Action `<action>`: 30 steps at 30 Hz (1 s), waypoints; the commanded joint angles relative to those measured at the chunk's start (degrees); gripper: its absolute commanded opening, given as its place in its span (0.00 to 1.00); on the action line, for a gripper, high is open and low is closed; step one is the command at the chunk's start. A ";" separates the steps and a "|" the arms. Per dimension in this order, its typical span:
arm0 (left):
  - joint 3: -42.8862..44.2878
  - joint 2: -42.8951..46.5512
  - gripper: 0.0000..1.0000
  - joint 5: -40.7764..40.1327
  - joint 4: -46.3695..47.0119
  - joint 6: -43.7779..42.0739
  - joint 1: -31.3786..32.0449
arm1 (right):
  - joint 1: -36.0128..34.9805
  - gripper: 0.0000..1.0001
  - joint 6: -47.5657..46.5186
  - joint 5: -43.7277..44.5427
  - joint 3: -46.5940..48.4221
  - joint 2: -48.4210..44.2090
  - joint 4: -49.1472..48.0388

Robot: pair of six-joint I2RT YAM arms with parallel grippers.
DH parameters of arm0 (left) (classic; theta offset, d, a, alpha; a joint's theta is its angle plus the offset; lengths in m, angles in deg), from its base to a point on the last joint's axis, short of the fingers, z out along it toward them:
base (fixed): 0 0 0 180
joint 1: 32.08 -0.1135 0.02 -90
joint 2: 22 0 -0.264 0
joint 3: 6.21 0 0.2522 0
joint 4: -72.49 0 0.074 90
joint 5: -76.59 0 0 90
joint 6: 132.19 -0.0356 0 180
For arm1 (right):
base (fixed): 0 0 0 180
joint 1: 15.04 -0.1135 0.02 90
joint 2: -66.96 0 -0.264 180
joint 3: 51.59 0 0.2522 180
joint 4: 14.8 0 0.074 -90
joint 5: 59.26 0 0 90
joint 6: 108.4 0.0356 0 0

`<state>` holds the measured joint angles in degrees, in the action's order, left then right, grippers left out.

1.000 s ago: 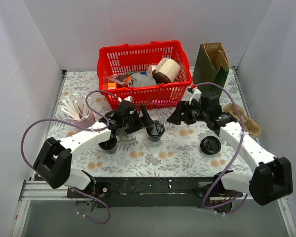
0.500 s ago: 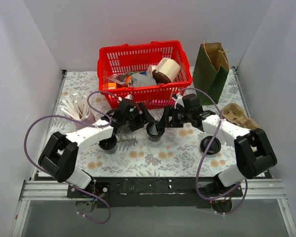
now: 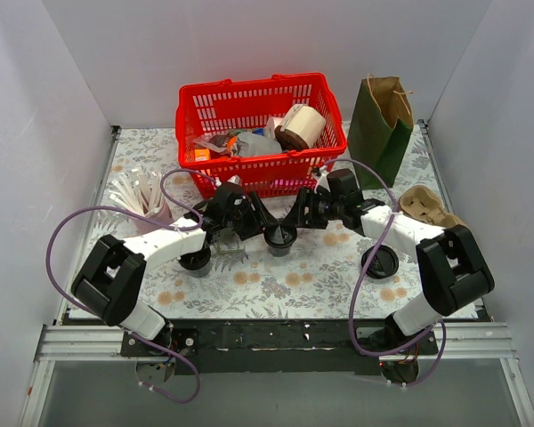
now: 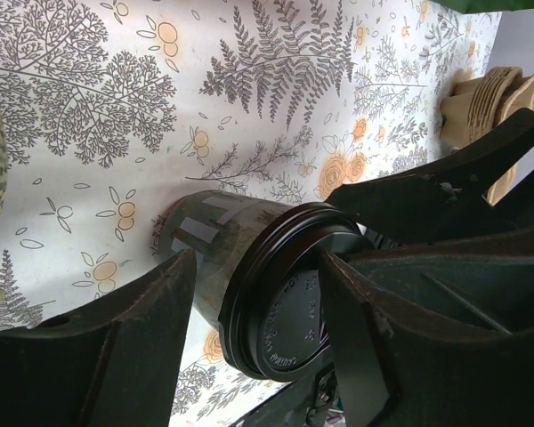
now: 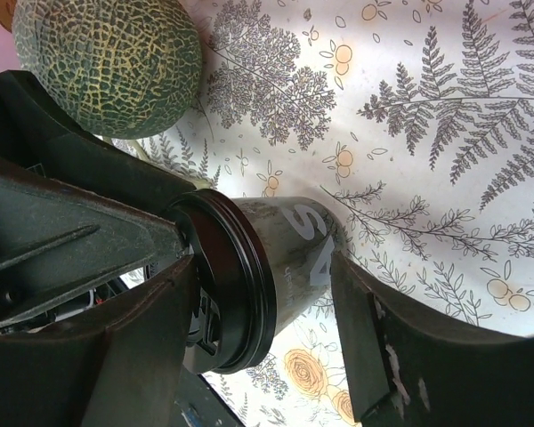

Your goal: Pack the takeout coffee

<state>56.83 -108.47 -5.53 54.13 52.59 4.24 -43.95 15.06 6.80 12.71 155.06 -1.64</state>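
- Floral-cloth table (image 3: 276,285): its near strip is hidden under the arm mounts.
- Red basket (image 3: 249,89), at the back: its contents are a jumble and hard to name from overhead.
- Green paper bag (image 3: 378,129), right of the basket: the overhead view shows it, the left wrist view just its edge.
- Tan cup tray (image 3: 427,205), on the right: partly behind the right arm.
- Melon (image 5: 107,62): plain in the right wrist view, a cut-off sliver in the left wrist view.
- Left gripper (image 4: 260,267): fingers apart on either side of the takeout coffee (image 3: 280,238), close to its lid and wall. Contact is unclear.
- Right gripper (image 5: 265,260): spread around the same cup from the opposite side. No clamp can be made out.
- The takeout coffee stands lidded at mid-table, in front of the basket. Only the wrist views show the pale markings on its wall.
- Loose black lid (image 3: 380,261): lies flat to the right, crossed by a purple cable.
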 commanded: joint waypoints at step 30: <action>-2.08 3.24 0.68 3.28 -0.58 -0.21 -0.37 | -0.01 0.61 1.44 -1.28 -3.35 -3.37 -2.74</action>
<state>54.77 -108.26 -2.73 55.92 53.81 4.04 -43.95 17.92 4.50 7.77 153.57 -8.15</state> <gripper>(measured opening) 0.651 0.563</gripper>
